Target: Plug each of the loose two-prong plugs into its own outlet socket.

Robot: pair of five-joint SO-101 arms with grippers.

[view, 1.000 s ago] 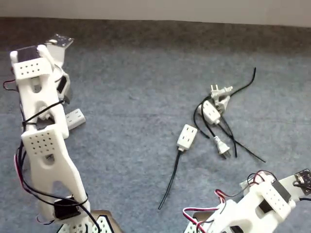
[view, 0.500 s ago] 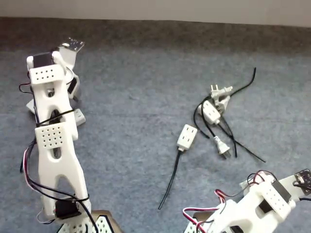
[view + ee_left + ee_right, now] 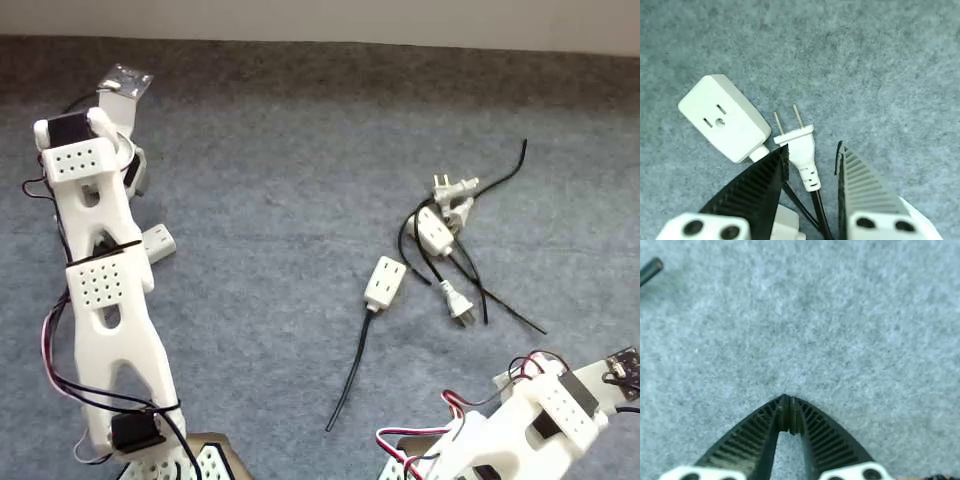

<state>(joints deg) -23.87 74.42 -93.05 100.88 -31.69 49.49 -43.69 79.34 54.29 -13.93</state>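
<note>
Plug lies flat on the carpet between the fingers of the left gripper. Its two prongs point out past the fingertips and its cord runs back under the wrist. The gripper is released. The black finger sits at or against one flank of the plug, and there is a clear gap to the pale finger on the other side. Straddling the body like this looks meant for a pinch across its flat sides, which would leave the prongs free and aimed forward.

The socket lies just outside the black finger, close to the prongs. Its face is turned up and its slots are empty. It sits at an angle to the plug, so the prongs are not lined up with the slots, and my guess is that the plug will need turning once it is grasped.

The right gripper is clenched on nothing, fingertips together above bare carpet. A cable end lies well ahead of it and off to one side.

Well away from both grippers, a second socket lies alone on its cord with nothing in it. Beyond it is a tangle of plugs and cords, and I cannot tell whether any plug there is seated. A loose plug lies at the tangle's near edge.
</note>
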